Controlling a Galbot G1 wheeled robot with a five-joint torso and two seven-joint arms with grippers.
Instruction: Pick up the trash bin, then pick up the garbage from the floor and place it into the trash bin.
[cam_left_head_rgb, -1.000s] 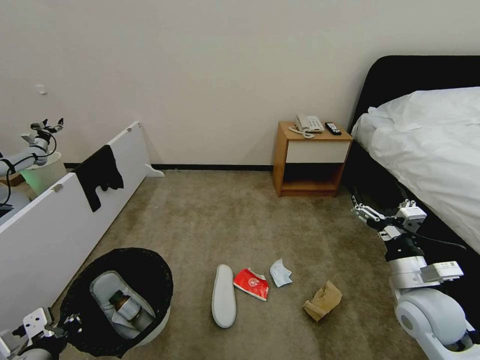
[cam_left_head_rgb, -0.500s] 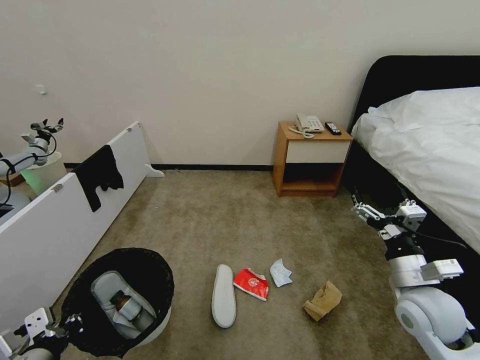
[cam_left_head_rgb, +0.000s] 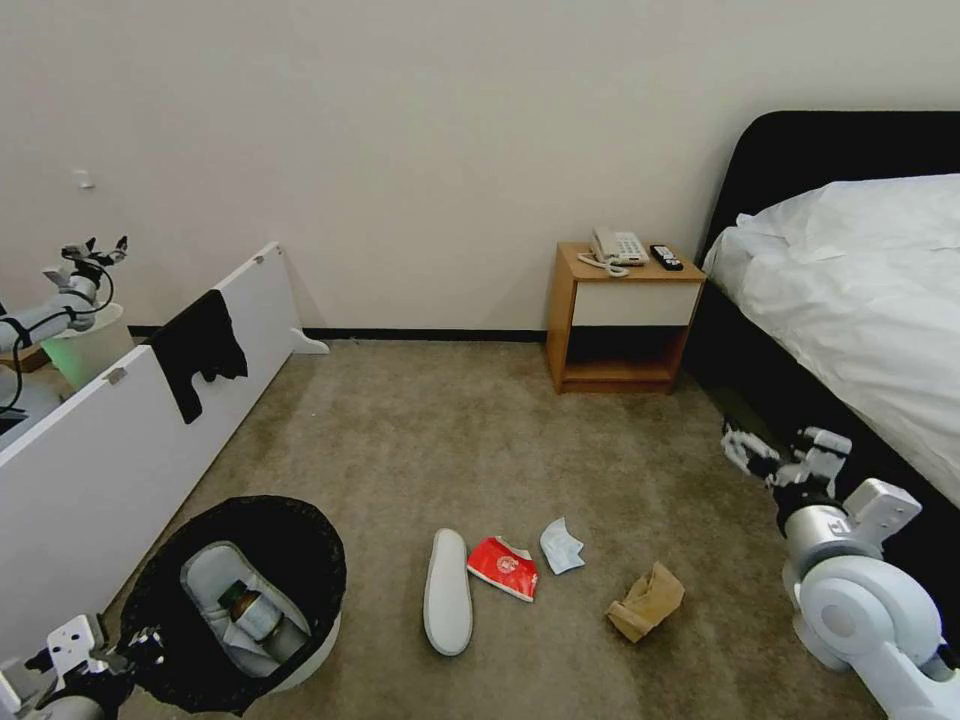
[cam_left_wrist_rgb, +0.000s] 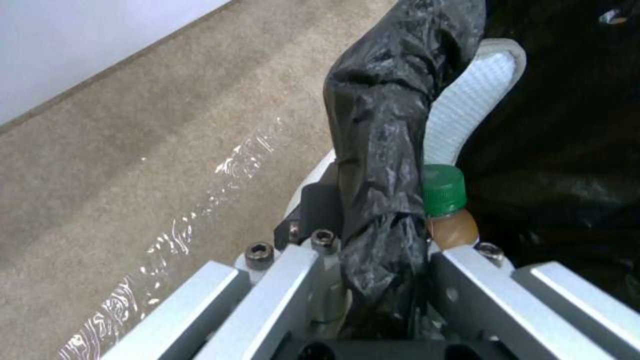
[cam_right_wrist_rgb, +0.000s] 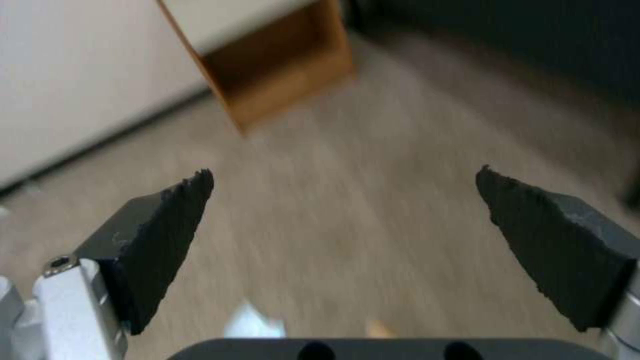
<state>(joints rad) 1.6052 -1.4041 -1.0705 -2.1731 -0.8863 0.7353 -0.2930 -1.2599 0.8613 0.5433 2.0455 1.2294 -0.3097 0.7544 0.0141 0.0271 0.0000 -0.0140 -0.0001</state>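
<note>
Gripping the trash bin (cam_left_head_rgb: 300, 655) rim, left pincer (cam_left_wrist_rgb: 373, 280) clamped.

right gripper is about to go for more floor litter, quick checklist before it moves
1. Right gripper open and empty: ok.
2. Left gripper clamped on trash bin rim: ok.
3. Bin mouth open; a slipper and bottle already lie inside: ok.
4. White slipper, red packet, mask, paper bag lie apart on the floor: ok.
5. Bin lifted off carpet: cannot tell.
</note>
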